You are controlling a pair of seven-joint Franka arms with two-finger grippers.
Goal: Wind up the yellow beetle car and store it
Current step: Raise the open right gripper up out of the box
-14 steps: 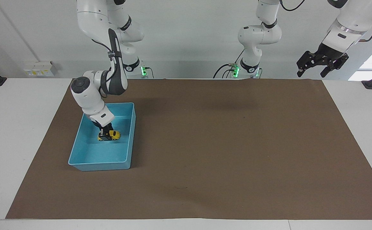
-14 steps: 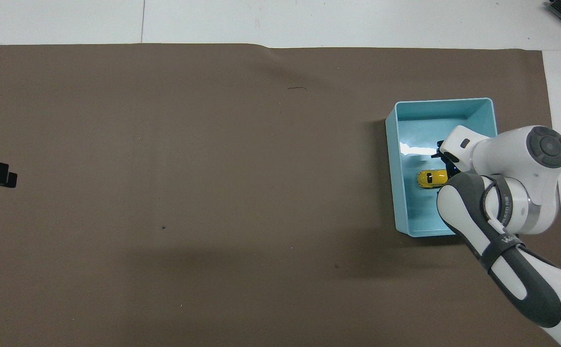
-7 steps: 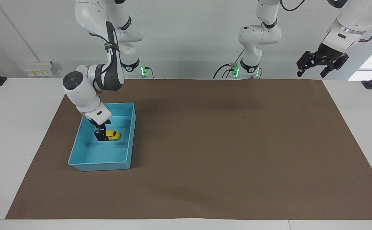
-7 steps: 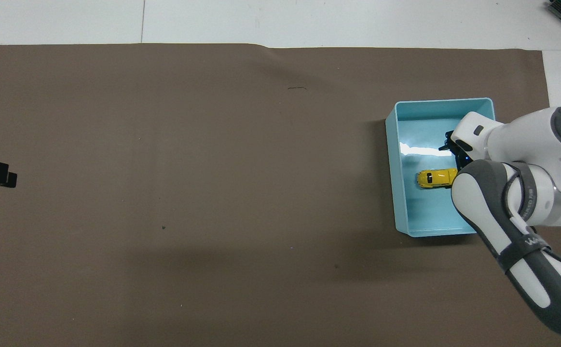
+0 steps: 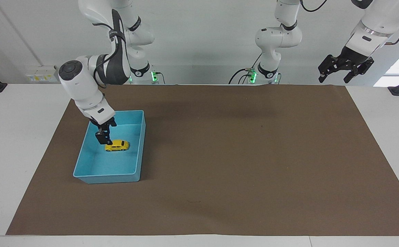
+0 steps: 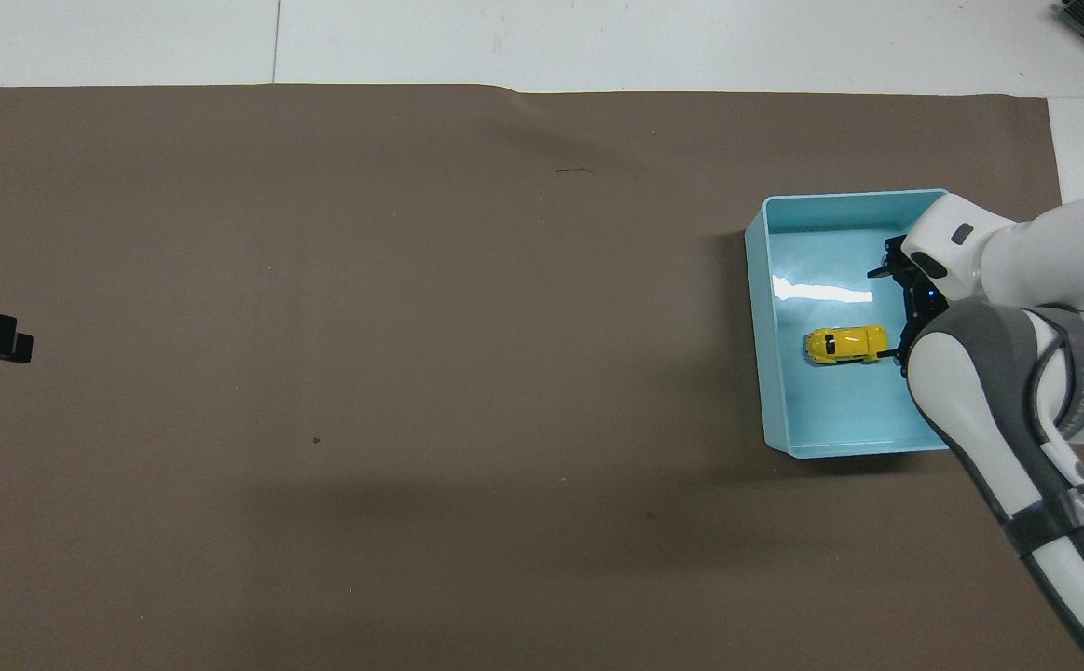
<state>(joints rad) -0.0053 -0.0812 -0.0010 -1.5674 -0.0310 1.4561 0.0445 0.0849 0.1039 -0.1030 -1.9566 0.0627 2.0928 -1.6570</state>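
The yellow beetle car (image 5: 117, 145) is sitting on its wheels on the floor of the blue tray (image 5: 139, 151), roughly at the tray's middle, touching none of the walls. Its long axis is running crosswise in the tray, along the line between the two arms' ends of the table, with one end pointing toward the tray wall on the left arm's side.

The right gripper (image 5: 103, 138) is hanging over the tray, just above the car's other end, the end toward the tray wall on the right arm's side. The car is lying below the jaws and slightly off toward the tray's middle. The jaws are standing spread and are holding nothing; in the facing view there is a gap between the fingertips and the car's roof, so the car is resting free.

The right arm is by far the nearer one. The left gripper (image 5: 345, 68) is waiting high in the air, well apart from the tray, over the table edge at its own end, jaws spread and empty.

With the car lying loose inside the tray, the storing looks done, and what remains is likely only clearing the right gripper upward past the tray's rim.
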